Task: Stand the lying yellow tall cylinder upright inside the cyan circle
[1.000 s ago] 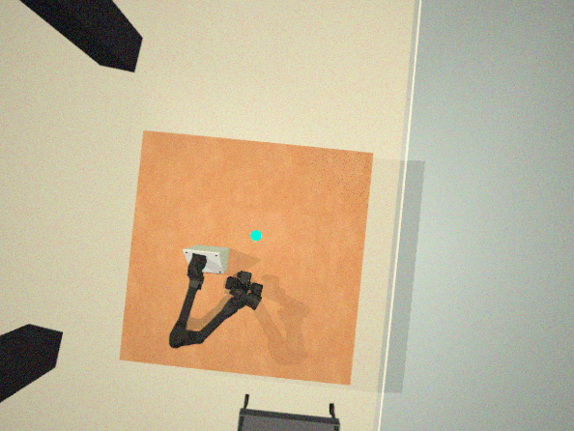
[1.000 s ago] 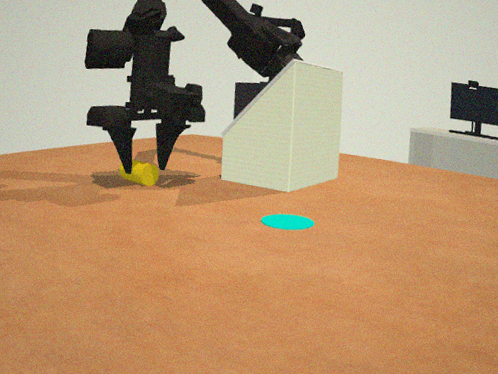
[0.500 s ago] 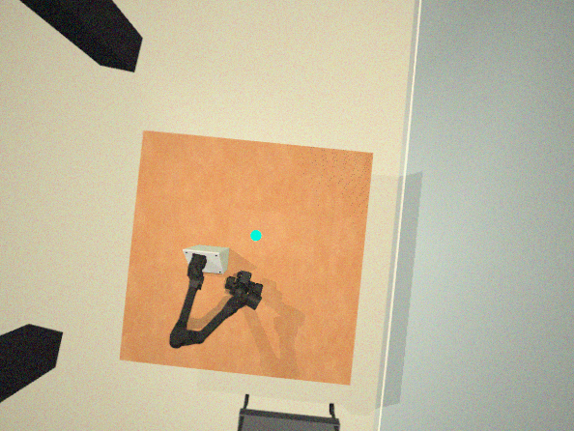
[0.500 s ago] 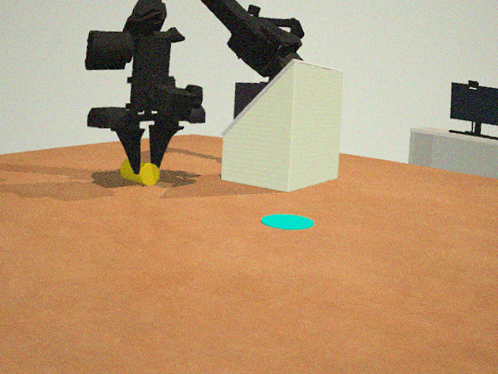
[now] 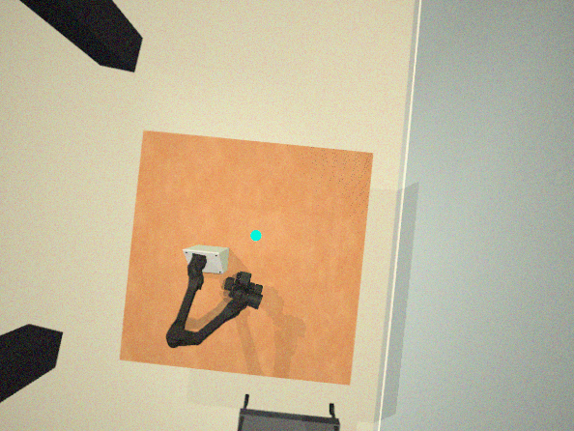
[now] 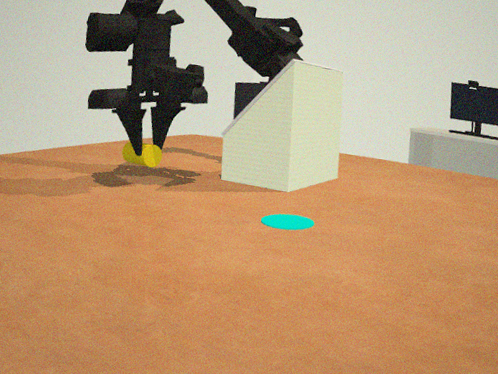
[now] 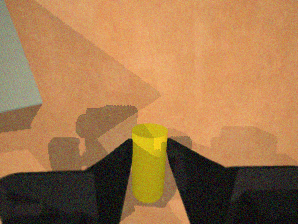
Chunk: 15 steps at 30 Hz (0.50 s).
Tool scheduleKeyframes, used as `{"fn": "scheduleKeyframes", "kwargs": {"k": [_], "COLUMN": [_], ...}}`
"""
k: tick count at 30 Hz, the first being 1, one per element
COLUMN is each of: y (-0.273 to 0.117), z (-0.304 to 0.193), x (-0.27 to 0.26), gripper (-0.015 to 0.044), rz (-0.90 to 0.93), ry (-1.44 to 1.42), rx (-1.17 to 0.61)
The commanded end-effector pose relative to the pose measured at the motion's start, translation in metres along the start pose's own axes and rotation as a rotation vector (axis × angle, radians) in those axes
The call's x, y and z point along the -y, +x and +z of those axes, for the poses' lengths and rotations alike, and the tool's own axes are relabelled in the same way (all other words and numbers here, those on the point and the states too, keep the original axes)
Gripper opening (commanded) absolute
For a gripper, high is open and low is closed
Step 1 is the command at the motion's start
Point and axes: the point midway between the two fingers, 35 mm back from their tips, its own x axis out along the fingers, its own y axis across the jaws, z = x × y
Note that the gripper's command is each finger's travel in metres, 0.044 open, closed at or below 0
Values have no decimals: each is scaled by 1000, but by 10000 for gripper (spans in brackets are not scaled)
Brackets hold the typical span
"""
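The yellow tall cylinder (image 6: pixel 152 155) (image 7: pixel 149 172) is on its side, roughly level, between the fingertips. In the exterior view it hangs a little above the table, with shadow below it. My gripper (image 6: pixel 147 151) (image 7: pixel 149 143) points down and is shut on the cylinder, one finger on each side. In the top view the arm hides the cylinder and the fingertips. The flat cyan circle (image 5: pixel 256 235) (image 6: pixel 287 221) lies on the orange surface with nothing on it, away from the gripper. It is out of the wrist view.
A pale block with a sloped face (image 5: pixel 224 261) (image 6: pixel 311 128) (image 7: pixel 17 65) stands under the arm's base, close beside the gripper. The orange surface (image 5: pixel 300 193) (image 6: pixel 283 321) has its edges on all sides in the top view. A desk with monitors (image 6: pixel 479 104) is in the background.
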Motion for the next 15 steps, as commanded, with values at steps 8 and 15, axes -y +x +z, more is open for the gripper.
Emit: {"fn": "scheduleKeyframes", "kwargs": {"k": [8, 15], "y": [-28, -47], "z": [-1, -2], "x": [1, 0], "gripper": [105, 105], "rz": [-1, -7], "ry": [13, 8], "rx": [-5, -6]}}
